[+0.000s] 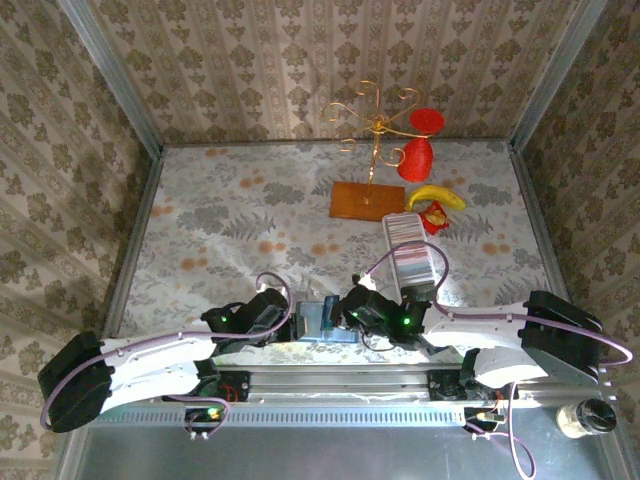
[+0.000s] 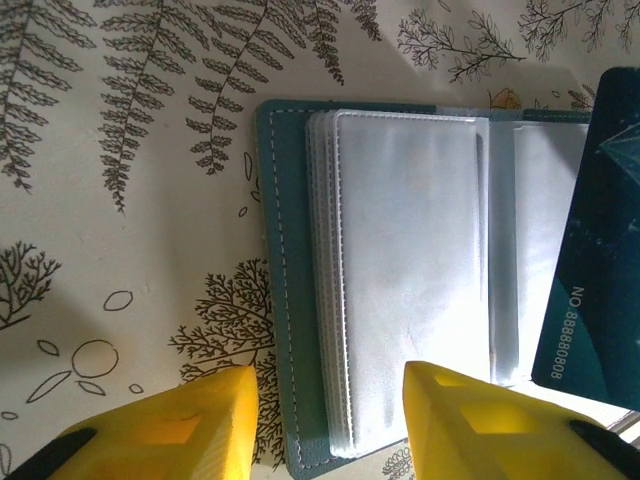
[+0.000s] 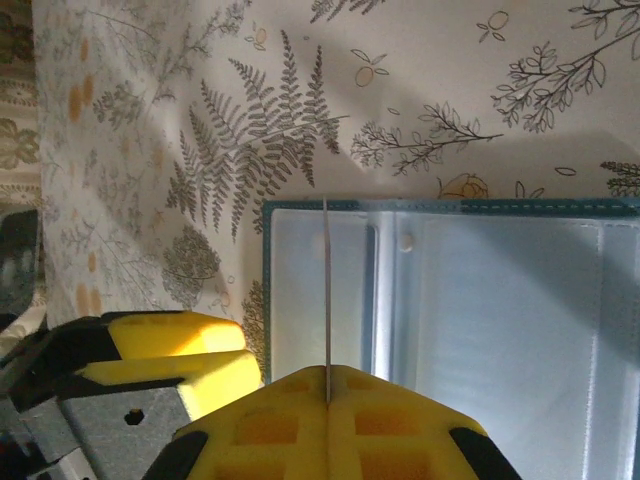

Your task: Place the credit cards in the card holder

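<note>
The right gripper (image 3: pixel 327 388) has its two yellow fingers pressed together on a thin card (image 3: pixel 325 290). The card sticks straight out ahead of the fingertips and shows edge-on in the right wrist view, as little more than a line. Just ahead of and under that gripper, the card holder (image 3: pixel 480 320) lies open flat on the table (image 3: pixel 430 80), clear sleeves (image 3: pixel 310 300) facing up. The card stands over the left-hand panel, and its far end reaches almost to the holder's teal border. Whether it touches a sleeve or has entered one, I cannot tell.

The left gripper (image 2: pixel 330 425) is partly open and holds nothing. The near edge of the card holder (image 2: pixel 290 280) sits right in front of the gap between its fingers (image 2: pixel 190 430), with the stack of sleeves (image 2: pixel 410 260) stretching away ahead. To the right of this gripper, the dark teal card (image 2: pixel 590 230) hangs over the holder's other panel, a printed number showing along its lower part.

From above, the left gripper (image 1: pixel 298 318) and the right gripper (image 1: pixel 345 318) face each other closely across the card holder (image 1: pixel 322 322). A long whitish tray (image 1: pixel 410 250) lies beyond the right gripper, apart from the holder.
</note>
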